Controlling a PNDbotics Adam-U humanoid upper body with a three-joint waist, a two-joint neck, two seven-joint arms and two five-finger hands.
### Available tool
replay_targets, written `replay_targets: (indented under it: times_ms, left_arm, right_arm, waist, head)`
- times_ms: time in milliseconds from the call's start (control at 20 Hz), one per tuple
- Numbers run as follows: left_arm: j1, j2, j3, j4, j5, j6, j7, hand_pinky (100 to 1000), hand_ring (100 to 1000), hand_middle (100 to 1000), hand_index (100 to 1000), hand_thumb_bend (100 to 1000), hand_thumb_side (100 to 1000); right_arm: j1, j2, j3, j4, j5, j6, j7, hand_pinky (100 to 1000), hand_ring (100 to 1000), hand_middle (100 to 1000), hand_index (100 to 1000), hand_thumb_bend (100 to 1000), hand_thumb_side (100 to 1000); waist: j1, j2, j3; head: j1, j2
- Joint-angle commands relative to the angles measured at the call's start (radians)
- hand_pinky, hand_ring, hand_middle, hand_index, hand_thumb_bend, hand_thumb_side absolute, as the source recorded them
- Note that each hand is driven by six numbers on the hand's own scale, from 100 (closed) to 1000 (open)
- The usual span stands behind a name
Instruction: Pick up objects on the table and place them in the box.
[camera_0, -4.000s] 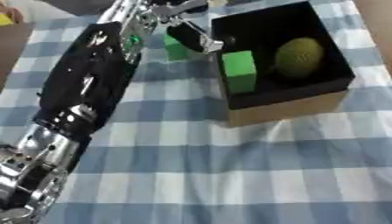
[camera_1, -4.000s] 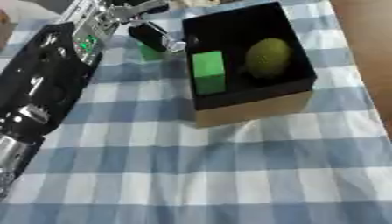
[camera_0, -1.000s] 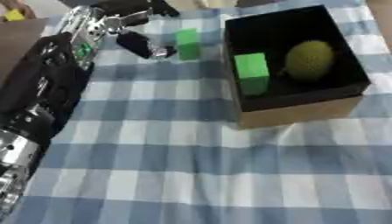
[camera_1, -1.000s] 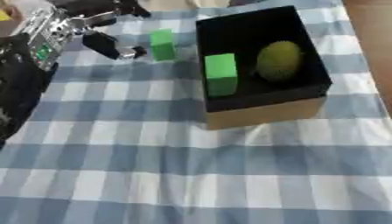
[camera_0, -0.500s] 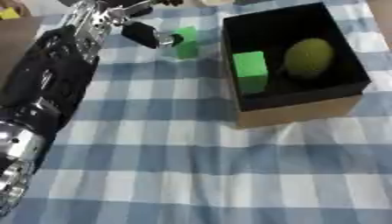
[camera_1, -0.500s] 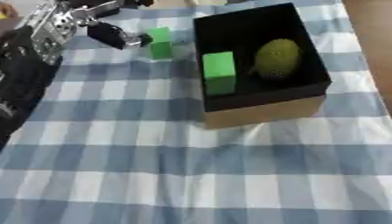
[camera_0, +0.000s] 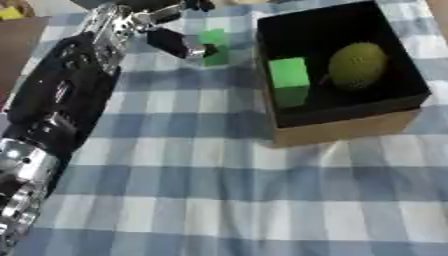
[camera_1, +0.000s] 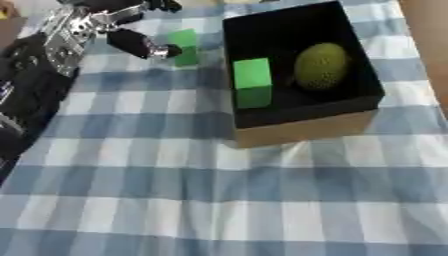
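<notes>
A small green block stands on the checked cloth just left of the box's far corner. My left hand reaches it from the left, open. Its thumb hovers just in front of the block, and its fingers stretch out beyond the block's far side. The black-lined cardboard box sits at the upper right. Inside it are a second green block near the left wall and a round yellow-green fruit to the right. My right hand shows in neither view.
A blue and white checked cloth covers the table. My black left forearm runs along the left side from the lower corner. A small yellow thing lies at the far left corner. Bare brown tabletop shows past the cloth's right edge.
My left hand has moved right toward the loose green block, and its thumb now hovers just in front of it. The box and its contents have stayed put.
</notes>
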Motion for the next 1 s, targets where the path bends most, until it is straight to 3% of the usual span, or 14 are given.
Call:
replay_targets:
  times_ms: [50,600,1000]
  left_arm:
    - [-0.036,0.028,0.02,-0.007,0.003,0.018,0.005,947,955,865,958,522,715]
    - [-0.063,0.047,0.028,0.011,-0.024,0.018,0.025,939,952,861,960,520,718]
    - [-0.07,0.049,0.029,0.027,-0.01,0.006,-0.025,940,952,863,962,549,746]
  right_arm:
    - [-0.011,-0.011,-0.005,-0.01,0.008,0.004,0.001,942,1000,421,915,100,470]
    - [-0.017,-0.01,-0.006,-0.01,0.013,0.002,0.002,943,1000,417,915,100,470]
    - [-0.021,-0.004,-0.008,-0.01,0.023,0.007,-0.004,944,1000,409,916,100,470]
  waist:
    - [0.001,-0.006,0.0]
    - [0.005,0.009,-0.007]
    - [0.008,0.027,-0.009]
  head:
    - [0.008,-0.016]
    - [0.025,-0.04]
    - [0.028,-0.047]
